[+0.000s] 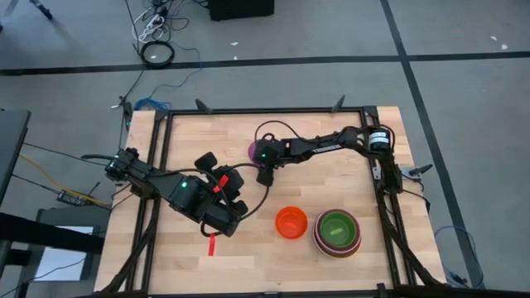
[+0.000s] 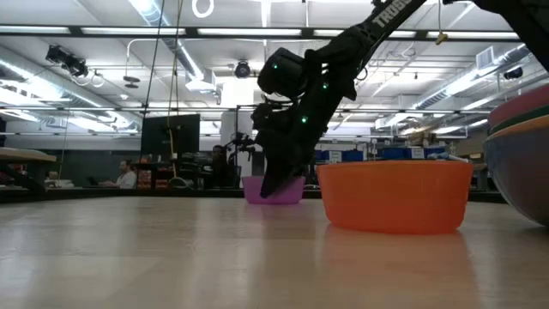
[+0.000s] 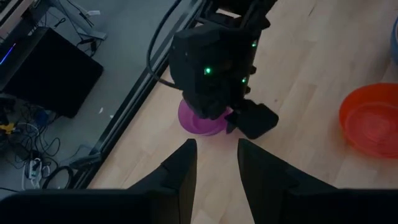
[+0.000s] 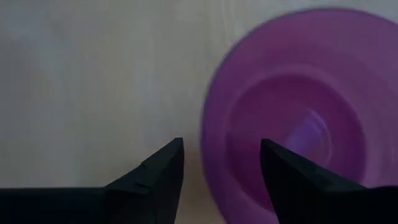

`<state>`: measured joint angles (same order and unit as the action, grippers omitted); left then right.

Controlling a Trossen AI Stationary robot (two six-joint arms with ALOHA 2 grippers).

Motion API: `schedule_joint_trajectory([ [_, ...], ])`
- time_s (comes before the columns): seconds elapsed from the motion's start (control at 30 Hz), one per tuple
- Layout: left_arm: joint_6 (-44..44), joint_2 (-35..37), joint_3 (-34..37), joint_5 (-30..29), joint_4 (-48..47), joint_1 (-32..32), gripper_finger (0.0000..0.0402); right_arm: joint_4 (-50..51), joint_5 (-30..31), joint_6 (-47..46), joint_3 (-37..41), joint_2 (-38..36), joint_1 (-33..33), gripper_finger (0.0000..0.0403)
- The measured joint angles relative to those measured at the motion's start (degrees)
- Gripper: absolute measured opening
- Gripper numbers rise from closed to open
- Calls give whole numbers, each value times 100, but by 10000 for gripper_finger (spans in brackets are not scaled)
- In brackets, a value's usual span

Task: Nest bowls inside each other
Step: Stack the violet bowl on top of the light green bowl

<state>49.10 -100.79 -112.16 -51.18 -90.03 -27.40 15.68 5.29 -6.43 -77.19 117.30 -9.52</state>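
Observation:
A small purple bowl [image 4: 292,112] stands upright on the table behind the middle, also seen in the low view [image 2: 287,190] and the high view [image 1: 252,151]. My right gripper [image 4: 221,146] is open and slants down at the bowl's rim. One finger is over the inside and one outside, and no touch shows. An orange bowl [image 1: 291,222] stands alone near the front. To its right is a stack of nested bowls [image 1: 337,232] with a green one innermost. My left gripper [image 3: 214,149] hangs open above the table, left of the middle, with nothing in it.
The left arm [image 1: 186,192] reaches over the table's left half. A black frame [image 1: 248,112] runs along the table's edges. Bare wood lies between the purple bowl and the orange bowl [image 3: 370,121].

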Motion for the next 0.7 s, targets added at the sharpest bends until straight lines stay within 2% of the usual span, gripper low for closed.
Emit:
schedule_joint_trajectory([
  [0.2, -19, 0, 0, -59, 5, 0, 124, -101, -168, -13, -9, 165, -66, 160],
  [0.3, -20, 0, 0, -63, -1, 0, 124, -71, -294, 1, -9, 175, -76, 111],
  [0.43, -20, 0, 0, -66, 6, 0, 124, -11, -559, 30, -4, 120, -72, 22],
  [0.47, -20, 0, 0, -66, 1, 0, 124, 3, -597, 57, -2, 90, -60, 12],
  [0.6, -20, 0, 0, -67, 9, 0, 124, 333, -448, -49, 7, -286, 45, 4],
  [0.7, -20, 0, 0, -67, 7, 0, 124, 965, -198, -32, 9, -964, 255, 2],
])
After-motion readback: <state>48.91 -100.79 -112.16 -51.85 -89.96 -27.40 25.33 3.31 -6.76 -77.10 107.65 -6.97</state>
